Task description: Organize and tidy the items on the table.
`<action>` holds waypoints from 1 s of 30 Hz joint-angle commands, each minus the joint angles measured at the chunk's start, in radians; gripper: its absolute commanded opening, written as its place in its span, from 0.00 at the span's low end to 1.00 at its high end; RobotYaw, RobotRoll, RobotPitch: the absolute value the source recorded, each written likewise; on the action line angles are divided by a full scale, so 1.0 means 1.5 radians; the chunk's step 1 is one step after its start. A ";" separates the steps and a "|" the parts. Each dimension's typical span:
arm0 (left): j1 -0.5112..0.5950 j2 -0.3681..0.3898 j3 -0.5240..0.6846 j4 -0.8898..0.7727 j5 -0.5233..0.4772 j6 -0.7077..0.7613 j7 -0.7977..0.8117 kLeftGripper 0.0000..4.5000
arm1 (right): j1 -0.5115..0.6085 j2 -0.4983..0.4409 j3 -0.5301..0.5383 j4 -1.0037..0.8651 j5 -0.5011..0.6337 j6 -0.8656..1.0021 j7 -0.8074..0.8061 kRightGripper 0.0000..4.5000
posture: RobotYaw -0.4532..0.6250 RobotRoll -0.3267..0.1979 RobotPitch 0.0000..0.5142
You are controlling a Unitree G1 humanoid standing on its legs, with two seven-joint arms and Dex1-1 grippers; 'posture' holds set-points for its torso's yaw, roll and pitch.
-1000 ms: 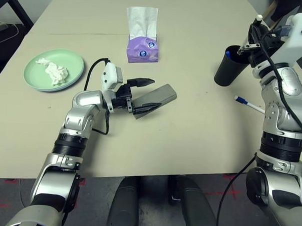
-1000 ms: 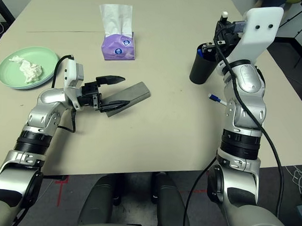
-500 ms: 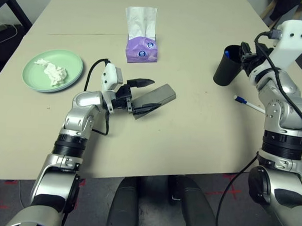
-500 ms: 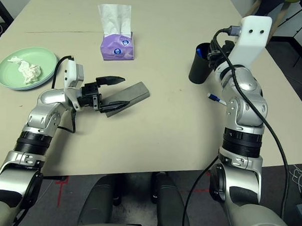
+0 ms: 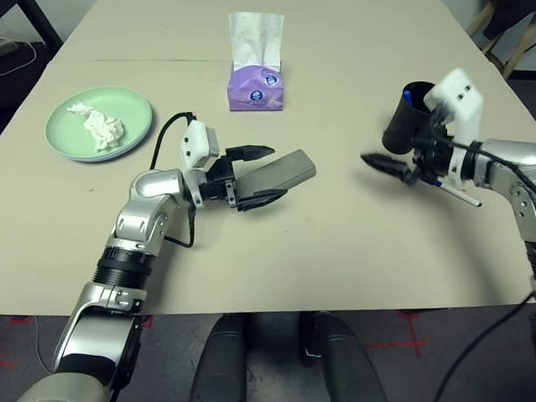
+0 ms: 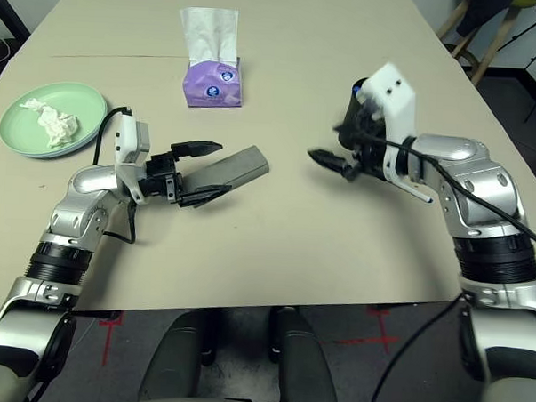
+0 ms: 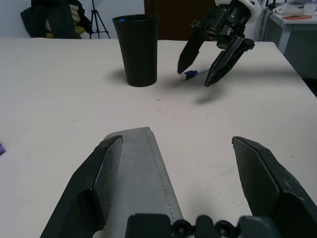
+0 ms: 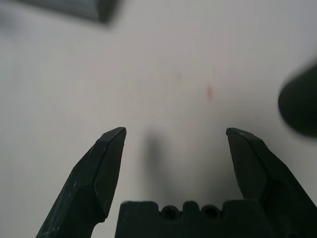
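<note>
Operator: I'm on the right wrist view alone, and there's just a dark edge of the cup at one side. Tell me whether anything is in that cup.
Observer: Yes, a blue pen end shows inside the mouth of the black cup.
Operator: Look for any loose pen on the table near it.
Observer: A white pen with a blue cap lies on the table beside the cup.
Operator: Now report what the left gripper is doing.
Observer: The left gripper is open, its fingers on either side of the grey glasses case.
</note>
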 commanded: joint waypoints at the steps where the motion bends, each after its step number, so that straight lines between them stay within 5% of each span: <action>1: 0.015 0.003 -0.004 -0.025 -0.002 0.008 0.004 1.00 | -0.052 -0.018 0.050 0.046 -0.042 -0.017 0.054 0.99 | 0.51 0.62 0.40; 12: 0.027 0.002 -0.003 -0.040 -0.005 0.018 0.016 1.00 | -0.136 -0.069 0.167 0.162 -0.206 -0.146 0.198 0.99 | 0.51 0.62 0.44; 30: 0.051 0.012 -0.002 -0.075 -0.010 0.030 0.020 1.00 | -0.209 -0.026 0.151 0.343 -0.307 -0.252 0.268 0.99 | 0.51 0.62 0.51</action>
